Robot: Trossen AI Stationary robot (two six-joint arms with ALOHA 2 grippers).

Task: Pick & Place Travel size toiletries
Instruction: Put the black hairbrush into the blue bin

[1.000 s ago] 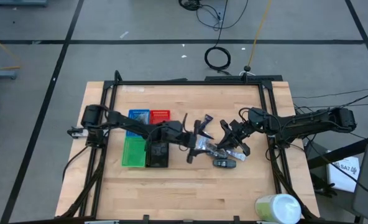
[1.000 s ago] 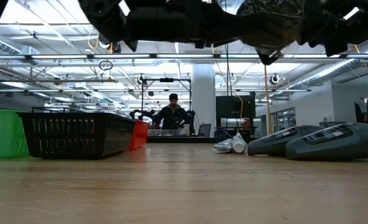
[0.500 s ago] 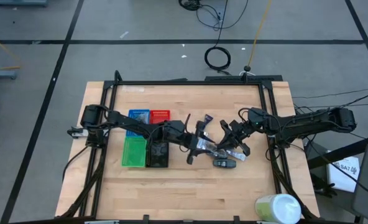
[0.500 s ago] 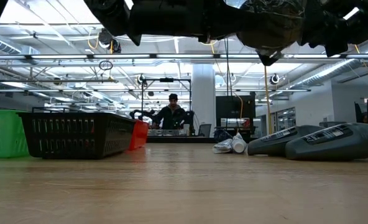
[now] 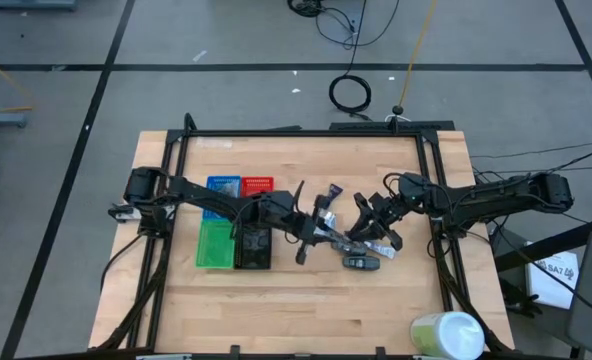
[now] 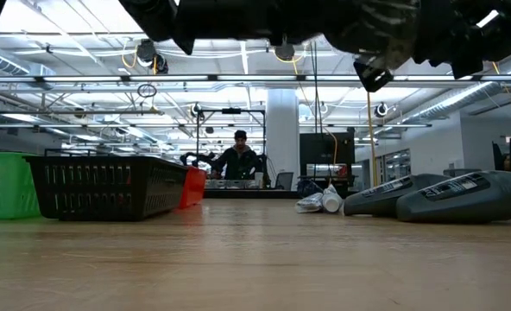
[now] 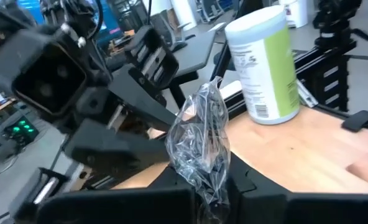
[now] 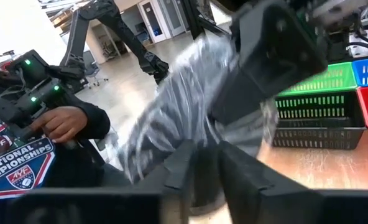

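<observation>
A crinkled, silvery clear plastic pack of toiletries [image 5: 328, 236] hangs in the air over the table's middle, between my two grippers. It shows close up in the left wrist view [image 7: 199, 140] and blurred in the right wrist view [image 8: 165, 127]. My left gripper [image 5: 312, 236] is shut on its left end. My right gripper [image 5: 361, 236] is opening on its right end. Two dark grey oblong packs [image 5: 362, 262] lie flat on the table just near of the grippers; the low view also shows them [image 6: 445, 195]. Small white tubes [image 6: 321, 203] lie beyond. My left gripper pinches the plastic pack's lower end [image 7: 210, 198] between its two fingers, coming level from the table's left. The pack stands up past the fingertips, lifted clear of the table. My right gripper is letting go of the pack's other end [image 8: 204, 186], coming from the table's right. The pack is clear of the table.
Blue [image 5: 223, 187], red [image 5: 259, 184], green [image 5: 214, 243] and black [image 5: 253, 247] trays stand left of the grippers. A big green-white cylinder [image 5: 446, 335] stands at the near right corner. A person [image 6: 238, 160] sits far behind the table. Bare wood lies toward the near edge.
My left gripper has drawn a little toward the table's left edge, newly shut on the pack. The pack has tipped slightly between the two grippers and stays clear of the table.
</observation>
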